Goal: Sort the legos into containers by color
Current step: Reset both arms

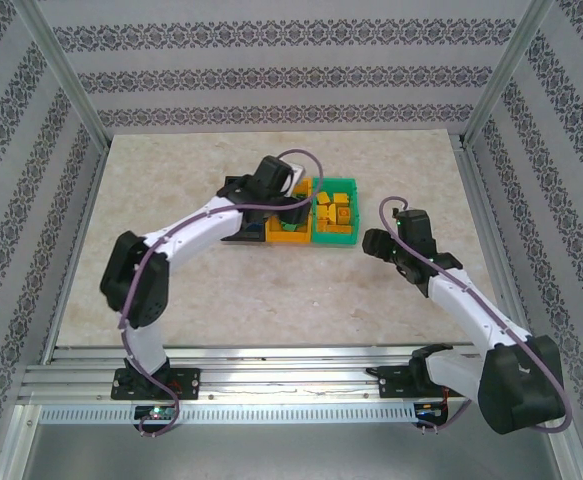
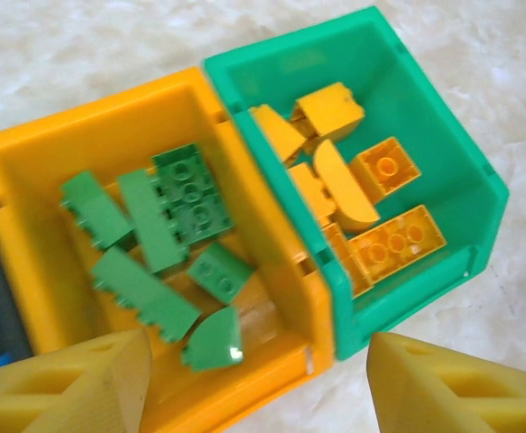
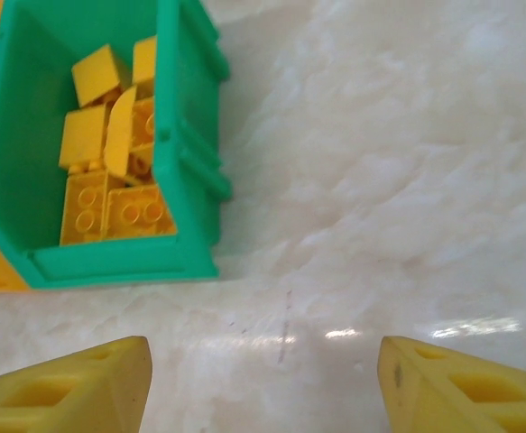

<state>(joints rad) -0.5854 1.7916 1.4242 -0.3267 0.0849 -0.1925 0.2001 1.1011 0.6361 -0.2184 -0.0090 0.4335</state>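
Marble-look table (image 1: 171, 170): bare around the bins, with the widest open room to the left and on the near side.
Frame rails (image 1: 271, 365): bounded the near edge; patterned walls (image 1: 271, 80) closed the other sides.
Containers: black bin (image 1: 241, 238), orange-yellow bin (image 2: 28, 180) and green bin (image 2: 272, 63) sat in a row mid-table, the last two with walls touching.
Legos: green legos (image 2: 168, 216) lay in the orange-yellow bin, yellow-orange legos (image 2: 384, 244) in the green bin.
Left gripper (image 2: 272, 383): hung over the orange-yellow bin, fingers spread, nothing between; its arm covered most of the black bin.
Right gripper (image 3: 263, 383): over bare table, near and right of the green bin, fingers apart, holding nothing.
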